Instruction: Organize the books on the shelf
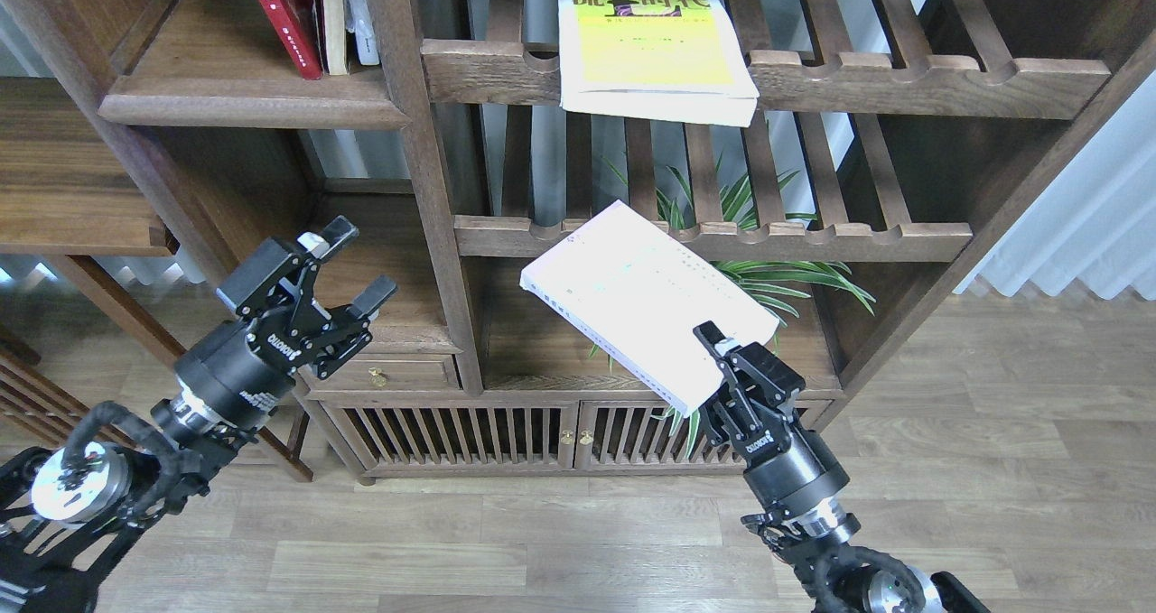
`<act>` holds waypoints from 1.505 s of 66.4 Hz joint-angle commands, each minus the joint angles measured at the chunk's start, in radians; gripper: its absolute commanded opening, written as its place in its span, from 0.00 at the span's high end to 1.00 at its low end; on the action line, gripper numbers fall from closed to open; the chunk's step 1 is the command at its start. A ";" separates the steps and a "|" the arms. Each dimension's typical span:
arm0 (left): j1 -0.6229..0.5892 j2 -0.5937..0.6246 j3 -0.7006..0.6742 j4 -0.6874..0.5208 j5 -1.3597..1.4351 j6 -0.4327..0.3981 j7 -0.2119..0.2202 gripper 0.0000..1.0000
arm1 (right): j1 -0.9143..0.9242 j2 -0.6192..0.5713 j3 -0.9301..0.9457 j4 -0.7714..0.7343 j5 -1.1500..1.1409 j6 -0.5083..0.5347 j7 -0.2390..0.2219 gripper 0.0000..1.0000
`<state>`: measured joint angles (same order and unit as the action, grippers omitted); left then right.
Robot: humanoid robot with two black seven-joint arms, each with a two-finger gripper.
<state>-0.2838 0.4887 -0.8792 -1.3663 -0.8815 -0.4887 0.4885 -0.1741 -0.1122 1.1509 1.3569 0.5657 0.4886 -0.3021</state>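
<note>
The main risk lies with the pale lavender-white paperback book (646,299), which the right gripper (722,360) pinches only at its near corner. Most of the book's weight hangs up and to the left of the fingers, out in open air, so it could pivot in the grasp, sag, or slip free and fall toward the green potted plant (768,274) and the low cabinet with slatted doors (506,432) underneath it. A quick swing of the arm would make that more likely, as would a knock against the scalloped front rail of the slatted wooden rack (713,238) just beyond the book's far edge.

The target, the solid dark-brown wooden shelf with a thick moulded front edge (253,98), sits far up and to the left of the right gripper, across the upright post, so the carry looks long. A dark red paperback (282,17) already stands there. The yellow-green paperback with a black Chinese title (652,44) lies on the upper rack, overhanging its rail directly above the held book; it seems liable to tip off if bumped.

The left gripper (348,265) is spread wide and holds nothing, hanging below that shelf.
</note>
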 commanded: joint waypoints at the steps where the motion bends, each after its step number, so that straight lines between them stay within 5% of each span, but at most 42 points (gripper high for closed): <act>1: 0.002 0.001 0.046 -0.003 -0.004 0.000 0.000 0.03 | 0.001 0.026 -0.014 0.001 -0.007 0.000 0.000 0.95; 22: 0.008 -0.009 0.071 0.006 -0.002 0.000 0.000 0.03 | 0.001 0.112 -0.025 -0.005 -0.089 0.000 -0.002 0.95; 81: -0.005 -0.124 0.124 0.082 0.079 0.000 0.000 0.02 | -0.015 0.112 -0.023 0.001 -0.161 0.000 -0.003 0.94; 100: -0.031 -0.262 0.121 0.141 0.118 0.007 0.000 0.02 | -0.022 0.112 -0.040 0.001 -0.164 0.000 -0.009 0.94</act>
<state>-0.3038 0.2725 -0.7545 -1.2433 -0.7726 -0.4887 0.4887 -0.1947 0.0000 1.1167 1.3577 0.4045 0.4886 -0.3090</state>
